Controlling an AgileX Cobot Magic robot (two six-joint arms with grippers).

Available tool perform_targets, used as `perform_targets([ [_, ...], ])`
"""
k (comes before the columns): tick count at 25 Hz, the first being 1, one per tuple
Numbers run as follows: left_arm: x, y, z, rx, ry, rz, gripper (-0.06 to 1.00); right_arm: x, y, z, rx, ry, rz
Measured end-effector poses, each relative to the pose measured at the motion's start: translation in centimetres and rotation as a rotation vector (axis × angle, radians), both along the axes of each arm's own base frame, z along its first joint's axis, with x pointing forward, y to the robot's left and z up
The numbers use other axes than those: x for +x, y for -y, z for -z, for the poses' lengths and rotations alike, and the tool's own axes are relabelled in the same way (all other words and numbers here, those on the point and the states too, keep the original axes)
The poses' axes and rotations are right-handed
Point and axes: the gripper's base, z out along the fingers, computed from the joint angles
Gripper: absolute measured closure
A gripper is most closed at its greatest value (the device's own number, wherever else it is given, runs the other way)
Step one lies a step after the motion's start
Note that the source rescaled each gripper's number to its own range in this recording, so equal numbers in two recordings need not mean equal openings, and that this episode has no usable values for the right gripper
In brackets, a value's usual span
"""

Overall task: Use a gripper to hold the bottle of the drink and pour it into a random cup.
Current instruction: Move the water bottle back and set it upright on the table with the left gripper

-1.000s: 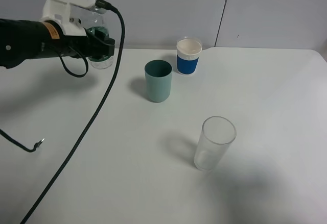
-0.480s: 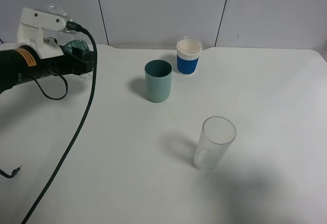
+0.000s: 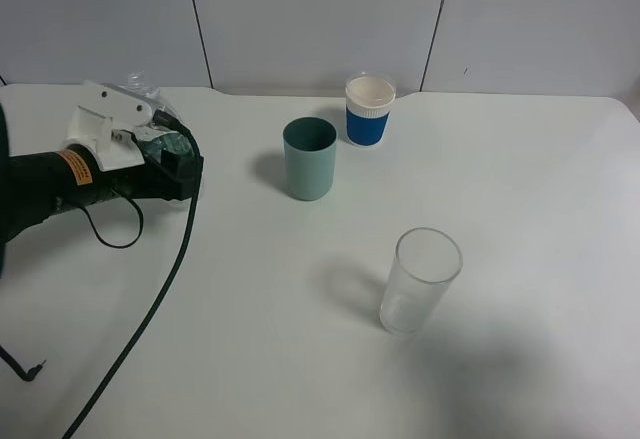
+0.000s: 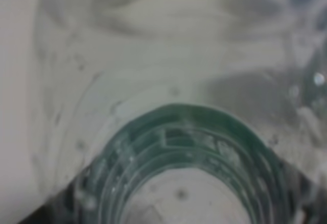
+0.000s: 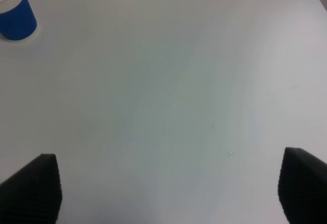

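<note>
Bottle of the drink (image 3: 160,139) sits low at the far-left edge of the desk (image 3: 500,179), clamped in the left claw (image 3: 165,154), whose black jaws are shut tight on it. Bottle mostly hidden behind the claw's black body; only clear plastic and a band of dark green label show. Cannot tell whether its base touches the desk. Left wrist view is filled by the bottle (image 4: 184,147) at very close range, green ring and clear ribbed plastic, too blurred to read a liquid level. Teal cup (image 3: 309,158) stands upright, well apart to the right of the bottle; inside looks dark, contents not discernible. Beyond it, just beside, a white-and-blue cup (image 3: 370,110); nearer me, a clear glass tumbler (image 3: 419,280), seemingly empty. Right claw (image 5: 163,188) hangs over bare desk, jaws spread wide, holding nothing. Judgement: grasp is done; no pouring evident here. Left: lower the bottle to the desk, let go.
</note>
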Motion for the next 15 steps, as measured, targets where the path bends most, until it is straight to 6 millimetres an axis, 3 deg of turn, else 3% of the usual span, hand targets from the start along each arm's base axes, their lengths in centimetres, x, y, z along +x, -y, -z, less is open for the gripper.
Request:
perform_targets([
  [15, 0.2, 0.7, 2.8, -0.068, 0.013, 0.056, 0.94, 0.0, 0.0, 0.0, 0.0, 0.0, 0.0],
])
